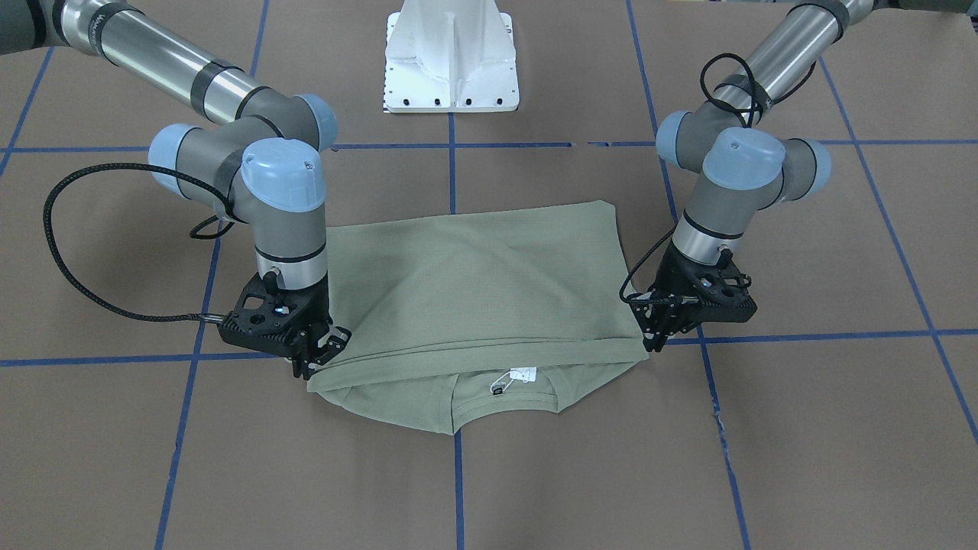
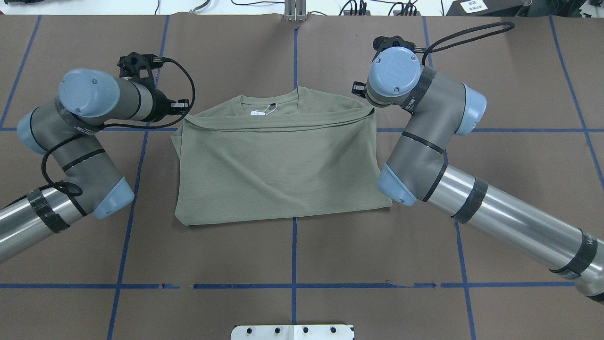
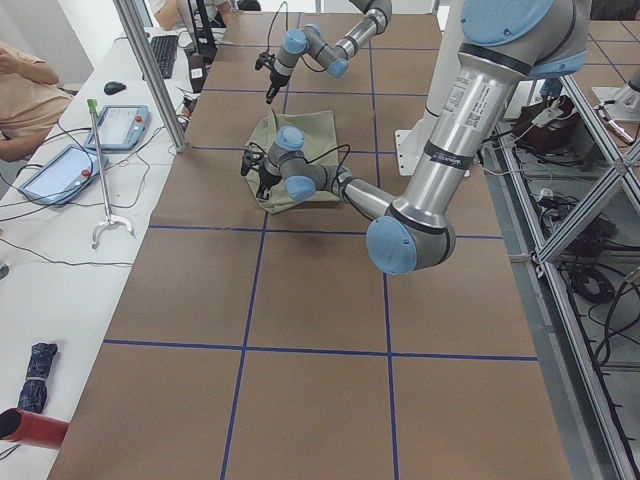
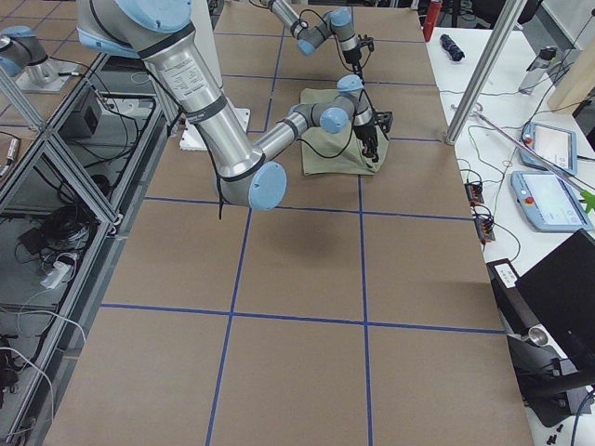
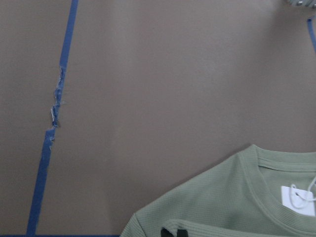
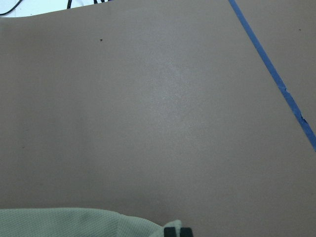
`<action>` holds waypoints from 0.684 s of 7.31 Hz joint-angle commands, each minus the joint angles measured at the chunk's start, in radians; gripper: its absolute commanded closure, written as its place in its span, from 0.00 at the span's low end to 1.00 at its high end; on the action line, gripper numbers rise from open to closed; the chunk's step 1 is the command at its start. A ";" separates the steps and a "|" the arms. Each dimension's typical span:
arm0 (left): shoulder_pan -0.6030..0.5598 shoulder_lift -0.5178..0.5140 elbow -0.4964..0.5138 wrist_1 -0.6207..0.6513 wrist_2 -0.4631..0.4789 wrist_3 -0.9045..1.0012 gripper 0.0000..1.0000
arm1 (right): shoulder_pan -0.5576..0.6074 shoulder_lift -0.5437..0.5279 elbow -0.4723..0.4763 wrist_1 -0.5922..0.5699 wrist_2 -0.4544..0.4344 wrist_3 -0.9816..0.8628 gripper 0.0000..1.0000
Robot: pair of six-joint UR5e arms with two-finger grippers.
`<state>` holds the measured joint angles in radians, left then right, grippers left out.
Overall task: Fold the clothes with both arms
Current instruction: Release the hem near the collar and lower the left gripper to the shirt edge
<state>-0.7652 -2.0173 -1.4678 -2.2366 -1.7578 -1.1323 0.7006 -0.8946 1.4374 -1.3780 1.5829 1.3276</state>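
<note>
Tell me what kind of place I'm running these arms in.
Most likely a robotics lab workcell. The shirt lies on a table papered brown and gridded with blue tape. An aluminium post stands at its edge, and control tablets sit beside it.

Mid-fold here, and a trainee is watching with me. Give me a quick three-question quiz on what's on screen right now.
1. True or false: the folded-over layer of the shirt hides the white tag.
2. Where are the left gripper and right gripper? A) at the two collar-side corners of the folded layer; B) both at the shirt's edge nearest the robot; C) raised high over the shirt's middle.
3. Fill in: in the front-facing view, the left gripper appears on the view's ____ side.
Key: 1 false; 2 A; 3 right.
</note>
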 commanded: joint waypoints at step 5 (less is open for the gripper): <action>0.171 0.242 -0.334 -0.015 0.000 0.012 0.00 | 0.020 -0.063 0.116 0.004 0.078 -0.125 0.00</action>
<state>-0.6540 -1.8581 -1.7266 -2.2392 -1.7613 -1.1160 0.7186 -0.9506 1.5409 -1.3745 1.6544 1.2073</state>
